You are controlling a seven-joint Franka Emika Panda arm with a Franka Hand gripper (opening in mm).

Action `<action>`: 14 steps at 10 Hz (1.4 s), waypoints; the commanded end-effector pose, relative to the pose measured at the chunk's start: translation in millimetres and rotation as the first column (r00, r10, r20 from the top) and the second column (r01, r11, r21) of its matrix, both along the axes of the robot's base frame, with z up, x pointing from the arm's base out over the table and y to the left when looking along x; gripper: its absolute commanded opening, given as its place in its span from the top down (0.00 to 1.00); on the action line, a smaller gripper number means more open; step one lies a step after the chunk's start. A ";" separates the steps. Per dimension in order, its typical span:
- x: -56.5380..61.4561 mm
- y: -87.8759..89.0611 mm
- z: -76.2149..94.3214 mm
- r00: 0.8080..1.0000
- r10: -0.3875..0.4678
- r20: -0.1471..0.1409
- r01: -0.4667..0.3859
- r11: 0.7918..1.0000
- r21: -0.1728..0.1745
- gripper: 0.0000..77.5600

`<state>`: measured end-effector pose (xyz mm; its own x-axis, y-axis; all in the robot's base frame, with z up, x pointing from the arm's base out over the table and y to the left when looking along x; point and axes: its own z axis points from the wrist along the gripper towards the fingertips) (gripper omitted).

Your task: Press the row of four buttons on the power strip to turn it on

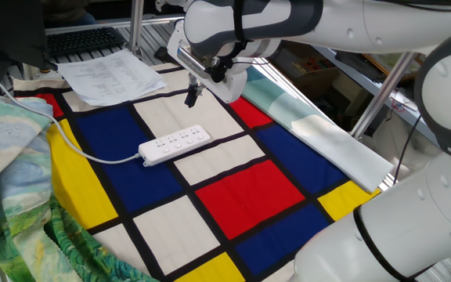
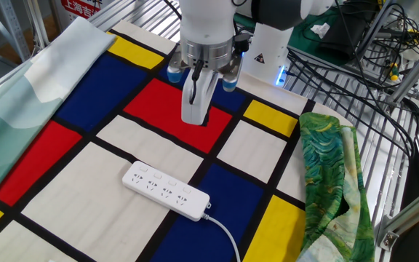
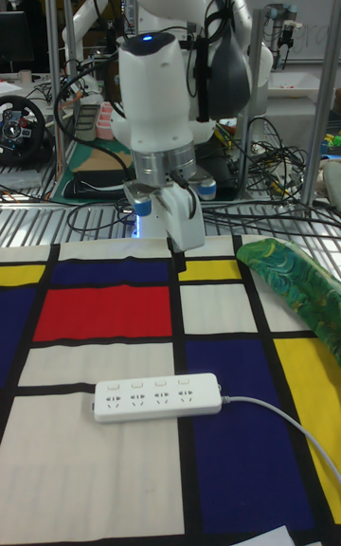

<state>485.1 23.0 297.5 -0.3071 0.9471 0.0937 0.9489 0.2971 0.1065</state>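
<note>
The white power strip lies flat on a white square of the colourful checked cloth, its white cable running off one end. The row of four buttons runs along one long edge of its top face. My gripper hangs in the air behind the strip, over the red and blue squares, well above it and touching nothing. Its fingers are pressed together, pointing down.
A sheet of papers lies on the cloth's far corner. A green patterned cloth is bunched along one side, and a pale teal cloth along the other. Cables and a wire rack surround the table.
</note>
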 end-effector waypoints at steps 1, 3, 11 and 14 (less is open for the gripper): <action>2.3 5.9 -7.5 1.000 0.005 -0.015 -0.005 1.000 -0.004 1.00; 3.6 11.0 -12.3 1.000 -0.006 -0.016 0.006 1.000 -0.006 1.00; 3.0 4.9 -57.5 1.000 -0.005 -0.012 0.005 1.000 -0.015 1.00; 3.3 6.2 -81.6 1.000 -0.013 -0.013 0.013 0.999 -0.031 1.00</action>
